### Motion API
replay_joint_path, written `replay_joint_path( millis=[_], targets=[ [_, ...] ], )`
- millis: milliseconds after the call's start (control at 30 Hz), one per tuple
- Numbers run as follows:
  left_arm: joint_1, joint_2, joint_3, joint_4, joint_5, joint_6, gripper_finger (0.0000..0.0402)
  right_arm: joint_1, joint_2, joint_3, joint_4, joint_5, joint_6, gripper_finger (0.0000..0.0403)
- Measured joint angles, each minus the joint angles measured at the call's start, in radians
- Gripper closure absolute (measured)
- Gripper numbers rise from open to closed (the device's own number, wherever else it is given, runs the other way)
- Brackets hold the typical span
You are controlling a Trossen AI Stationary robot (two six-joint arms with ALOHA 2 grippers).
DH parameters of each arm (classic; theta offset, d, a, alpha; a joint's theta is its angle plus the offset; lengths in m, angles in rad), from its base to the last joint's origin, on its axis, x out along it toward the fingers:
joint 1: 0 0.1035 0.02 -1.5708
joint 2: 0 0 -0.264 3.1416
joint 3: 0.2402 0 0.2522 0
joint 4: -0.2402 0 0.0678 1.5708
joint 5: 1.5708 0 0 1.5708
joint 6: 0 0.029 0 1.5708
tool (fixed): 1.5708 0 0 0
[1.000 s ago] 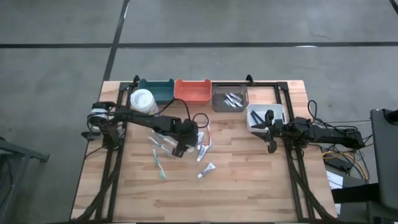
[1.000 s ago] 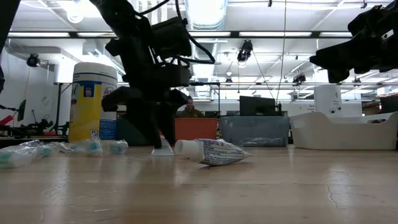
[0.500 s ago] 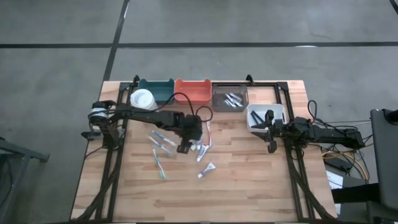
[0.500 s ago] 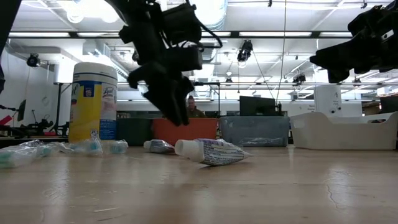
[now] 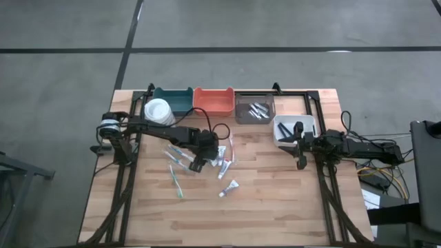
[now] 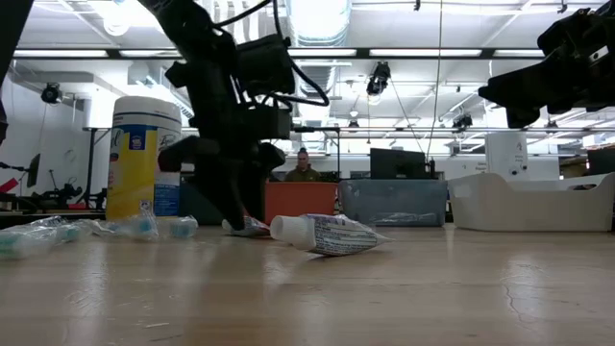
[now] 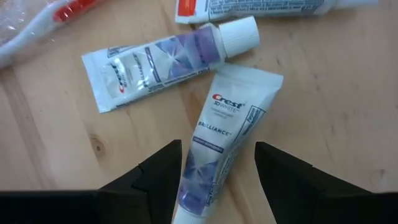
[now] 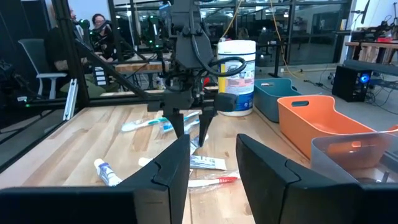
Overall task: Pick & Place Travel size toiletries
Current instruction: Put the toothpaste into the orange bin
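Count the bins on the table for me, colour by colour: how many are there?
Teal bin: 1
Orange bin: 1
Grey bin: 1
White bin: 1
Total: 4

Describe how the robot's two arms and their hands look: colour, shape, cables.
Both arms are dark, slender and jointed. The left hand has two black, wedge-shaped fingers and a black cable looping beside its wrist. The right hand is equally black, with cables trailing from the arm's base.

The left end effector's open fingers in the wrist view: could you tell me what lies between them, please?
A Crest toothpaste tube lies on the table between the left end effector's fingers, in the left wrist view.
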Motion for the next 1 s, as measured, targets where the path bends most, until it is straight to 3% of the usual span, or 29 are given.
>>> replay_joint_path(
  millis=[367, 767, 1000],
  targets=[
    [0.002, 0.000, -0.045, 0.040, 0.021, -0.014, 0.0200, 0.000, 0.000, 0.000, 0.000, 0.000, 0.000, 0.0283],
    [0.000, 0.000, -0.042, 0.049, 0.025, -0.038, 0.0307, 0.000, 0.000, 0.000, 0.000, 0.000, 0.002, 0.0279],
    [0.001, 0.000, -0.002, 0.044, 0.022, -0.044, 0.0328, 0.000, 0.000, 0.000, 0.000, 0.000, 0.000, 0.0273]
  ],
)
